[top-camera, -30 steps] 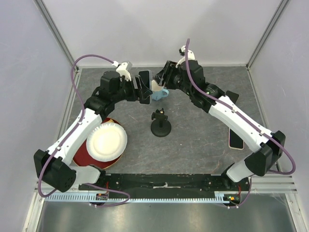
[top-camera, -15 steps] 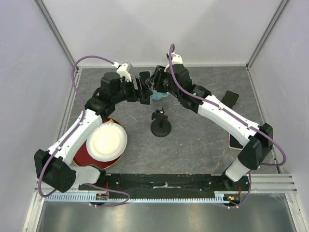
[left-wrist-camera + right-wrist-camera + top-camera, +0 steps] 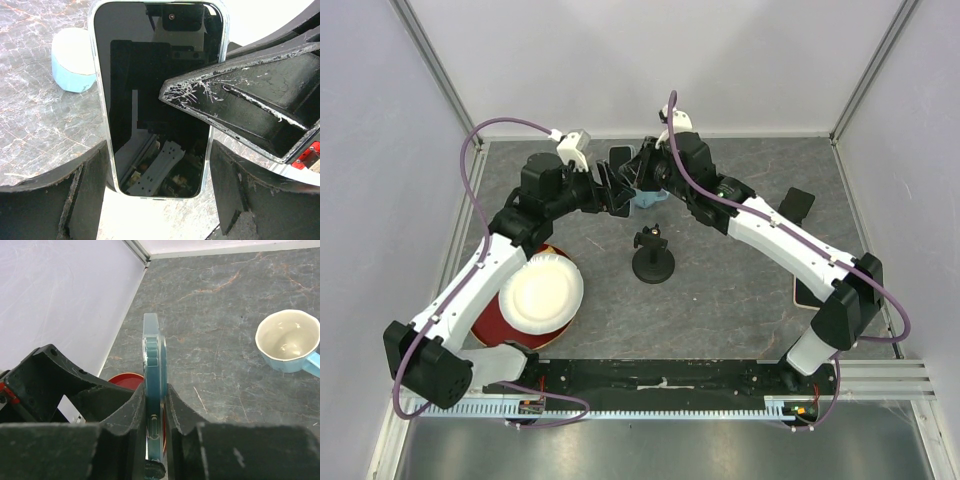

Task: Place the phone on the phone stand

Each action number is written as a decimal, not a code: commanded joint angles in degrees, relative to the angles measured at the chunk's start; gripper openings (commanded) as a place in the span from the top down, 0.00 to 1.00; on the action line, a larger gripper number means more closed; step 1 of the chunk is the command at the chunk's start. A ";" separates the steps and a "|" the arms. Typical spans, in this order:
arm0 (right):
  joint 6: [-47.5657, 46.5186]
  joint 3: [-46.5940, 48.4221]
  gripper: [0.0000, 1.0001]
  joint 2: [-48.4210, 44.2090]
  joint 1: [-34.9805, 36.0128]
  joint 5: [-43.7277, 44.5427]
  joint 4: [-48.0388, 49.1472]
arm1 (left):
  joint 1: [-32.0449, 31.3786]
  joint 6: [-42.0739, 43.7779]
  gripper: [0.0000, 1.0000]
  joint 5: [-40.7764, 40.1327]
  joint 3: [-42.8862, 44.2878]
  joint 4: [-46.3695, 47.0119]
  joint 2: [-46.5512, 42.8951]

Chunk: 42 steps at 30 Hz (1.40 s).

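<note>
Above table (image 3: 740, 290) rear — right gripper (image 3: 155, 390) pinching phone (image 3: 154, 350) edge-on; left gripper (image 3: 159, 160) flanking it — clamped or loose, cannot tell.

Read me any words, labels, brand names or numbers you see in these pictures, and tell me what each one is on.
No text can be read anywhere.
Black-screened phone with a pale blue edge: dark reflections only, no logo or words.
Light blue ceramic cup, white paper plate, black phone stand: no print shows.

Glossy glass phone (image 3: 150, 75), scuffed matt-black plastic jaws
</note>
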 commanded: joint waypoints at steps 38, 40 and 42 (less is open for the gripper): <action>-13.31 -18.65 1.00 -28.98 -7.98 -46.85 9.71 | 0.27 -7.44 0.12 41.82 -8.49 37.88 -11.02; -13.40 -18.56 1.00 -29.16 -7.98 -47.20 9.88 | 0.27 -8.84 0.12 42.78 -8.40 39.02 -9.97; -13.75 -18.56 1.00 -28.98 -7.89 -47.73 9.88 | 0.45 -9.81 0.15 44.19 -8.05 39.90 -9.09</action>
